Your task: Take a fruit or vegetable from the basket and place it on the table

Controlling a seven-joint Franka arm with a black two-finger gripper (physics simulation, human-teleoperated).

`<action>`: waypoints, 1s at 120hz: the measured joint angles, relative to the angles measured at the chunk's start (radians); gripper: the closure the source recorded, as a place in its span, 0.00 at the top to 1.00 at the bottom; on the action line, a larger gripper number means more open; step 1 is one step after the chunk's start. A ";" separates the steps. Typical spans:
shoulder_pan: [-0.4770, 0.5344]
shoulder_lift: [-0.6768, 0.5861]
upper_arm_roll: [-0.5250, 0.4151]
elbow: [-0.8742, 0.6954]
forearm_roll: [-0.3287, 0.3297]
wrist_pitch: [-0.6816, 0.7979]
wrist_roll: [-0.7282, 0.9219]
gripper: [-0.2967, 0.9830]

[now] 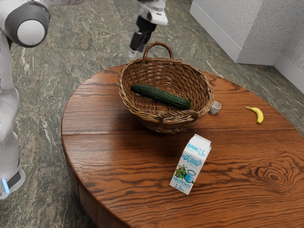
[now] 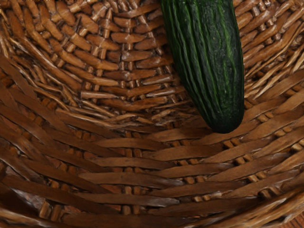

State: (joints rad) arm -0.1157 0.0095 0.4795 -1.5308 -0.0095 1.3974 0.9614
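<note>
"One cucumber (image 1: 160, 96) in the basket (image 1: 166, 124), so that's our target?"

"Yes. It lies slantwise across the inside, not flat in the middle. I'd guess it's too long for the narrow bottom, so the flaring wall props it up."

"And the gripper (image 1: 136, 51)?"

"Up by the handle (image 1: 158, 43), at the basket's far side in the exterior view. How wide it stands I can't tell, nor whether anything is in its grasp. It certainly isn't holding the cucumber, which lies apart from it."

"Why hang there?"

"Probably to look in before reaching. The wrist view catches one rounded end of the cucumber above the weave. A grip across the body, nearer the middle, should balance better, and the handle and rim are the likely snags."

"Would the banana (image 1: 259, 115) do?"

"No, it's on the table (image 1: 118, 175) already, outside the basket, well apart. The small cup (image 1: 215, 108) sits just beside the basket, so the lift should steer away from it."

"Anything to read?"

"The carton (image 1: 191, 164) says МОЛОКО, Russian for milk, with 1.5% near the foot and 1.5 again near the top. The blue script between looks like the brand, but I can't read it surely."
</note>
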 joint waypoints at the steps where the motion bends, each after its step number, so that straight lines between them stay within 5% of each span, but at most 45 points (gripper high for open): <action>1: -0.001 0.001 -0.001 0.005 -0.002 -0.001 -0.009 0.77; 46: -0.088 0.070 0.042 0.070 -0.078 -0.035 -0.366 0.77; 73: -0.343 0.083 0.041 -0.038 -0.081 0.036 -0.517 0.77; 120: -0.313 0.087 0.048 -0.095 -0.018 0.148 -0.680 0.77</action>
State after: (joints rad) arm -0.4290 0.0961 0.5276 -1.6261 -0.0277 1.5456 0.2818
